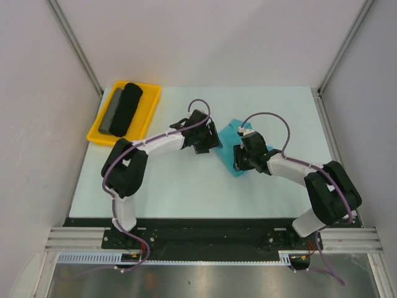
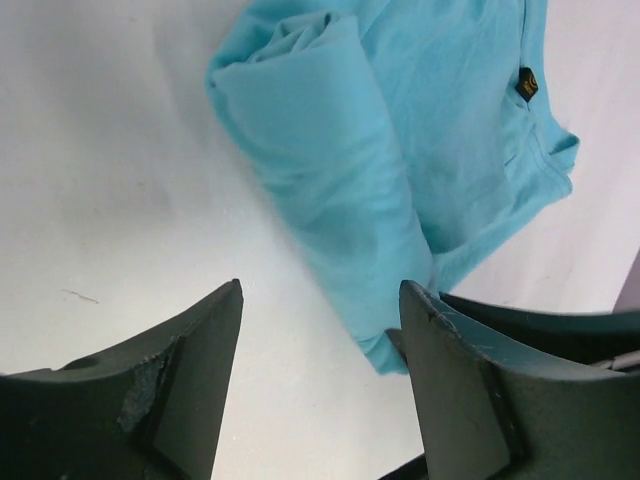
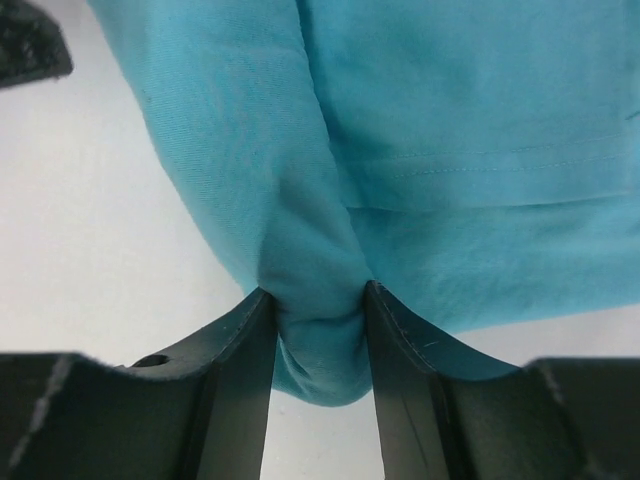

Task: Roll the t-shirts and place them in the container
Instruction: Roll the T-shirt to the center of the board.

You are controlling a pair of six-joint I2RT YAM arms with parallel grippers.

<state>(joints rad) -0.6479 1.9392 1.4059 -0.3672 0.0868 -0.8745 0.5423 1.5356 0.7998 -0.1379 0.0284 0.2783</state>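
Seen from above: near the middle of the table (image 1: 186, 186), between the two wrists, the turquoise t-shirt (image 1: 231, 131), partly rolled; just left of it the left gripper (image 1: 209, 141); on its near end the right gripper (image 1: 239, 162).

From the left wrist: jaws of the left gripper (image 2: 320, 370) spread wide, with bare table and the near end of the rolled t-shirt between them; turquoise t-shirt (image 2: 340, 180) just beyond the fingertips; rolled part running from upper left down toward the right-hand finger (image 2: 460, 390), its near end touching or almost touching that finger, hard to tell which; flat unrolled cloth to the right of the roll, with the small dark neck label (image 2: 527, 85) by the collar edge.

From the right wrist: right gripper (image 3: 318, 340) closing on a bunched fold of the turquoise t-shirt (image 3: 450, 150); cloth between both fingers (image 3: 240, 390) and bulging out below them; rest of the shirt spread beyond the fingertips, a stitched hem across it.

At the far left corner of the table, a yellow tray (image 1: 93, 135), well apart from both grippers; in it a black roll (image 1: 129, 105) and a grey roll (image 1: 113, 112), side by side and touching.
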